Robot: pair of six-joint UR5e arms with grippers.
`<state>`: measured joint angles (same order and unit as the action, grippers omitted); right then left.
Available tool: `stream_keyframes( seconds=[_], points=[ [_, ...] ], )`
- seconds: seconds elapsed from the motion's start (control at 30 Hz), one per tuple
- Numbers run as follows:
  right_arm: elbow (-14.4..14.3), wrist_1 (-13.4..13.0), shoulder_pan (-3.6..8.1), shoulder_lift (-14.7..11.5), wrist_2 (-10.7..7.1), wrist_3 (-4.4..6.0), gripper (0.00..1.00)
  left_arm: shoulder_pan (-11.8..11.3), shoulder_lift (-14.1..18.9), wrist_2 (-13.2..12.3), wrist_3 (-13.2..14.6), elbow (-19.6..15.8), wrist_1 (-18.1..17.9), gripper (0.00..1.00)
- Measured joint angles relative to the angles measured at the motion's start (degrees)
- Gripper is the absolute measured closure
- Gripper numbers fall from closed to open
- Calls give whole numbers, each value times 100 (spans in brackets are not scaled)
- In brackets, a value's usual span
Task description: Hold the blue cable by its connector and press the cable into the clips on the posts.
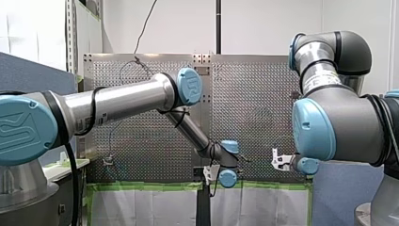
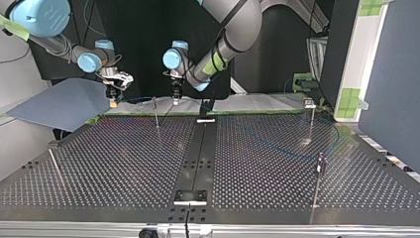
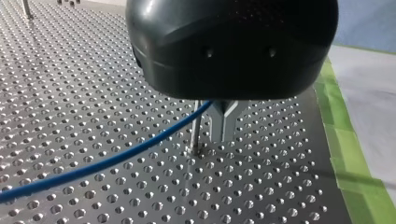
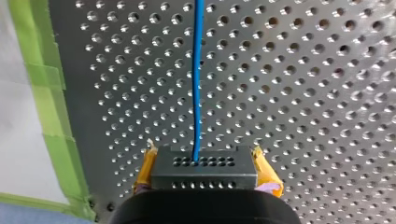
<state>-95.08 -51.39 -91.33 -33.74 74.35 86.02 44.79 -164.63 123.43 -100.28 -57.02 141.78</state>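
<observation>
- My right gripper (image 4: 204, 161) has its jaws closed on the black connector (image 4: 204, 169), with 1 yellow pad (image 4: 148, 164) pressed against each side of the block.
- The blue cable (image 4: 198, 70) leaves the middle of the connector's holed face and runs straight ahead of the gripper, above the perforated surface (image 4: 303, 93).
- A strip of green tape (image 4: 42, 70) borders the surface beside my right gripper.
- In the left wrist view, my left gripper (image 3: 223, 133) points down at the surface with its jaws narrow and the 2 metal fingers (image 3: 217, 122) drawn together.
- There the cable comes up in a shallow slant to the base of those fingers. I cannot tell whether the jaws pinch it or only touch it.
- A thin post (image 3: 196, 133) stands upright in the surface just beside the fingers, on the side the cable comes from.
- In the top view, both grippers hang over the far edge of the surface. My right gripper is at the view's left and my left gripper is near the middle, with 1 slim post between them.
- 2 more posts (image 2: 312, 121) (image 2: 320, 167) stand well apart from the grippers, at that view's right.
- A faint blue line curves across the surface towards those posts.
</observation>
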Motion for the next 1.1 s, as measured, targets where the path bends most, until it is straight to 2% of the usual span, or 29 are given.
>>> stream_keyframes(
  seconds=[0.3,0.93,1.1],
  points=[
    [126,22,-1,97,1,13,100,-71,-3,-62,0,60,4,100],
    [420,115,27,108,-23,188,100,-212,-4,-85,0,188,34,100],
    [534,166,30,107,-30,204,100,-239,-3,-99,6,222,35,100]
  ],
)
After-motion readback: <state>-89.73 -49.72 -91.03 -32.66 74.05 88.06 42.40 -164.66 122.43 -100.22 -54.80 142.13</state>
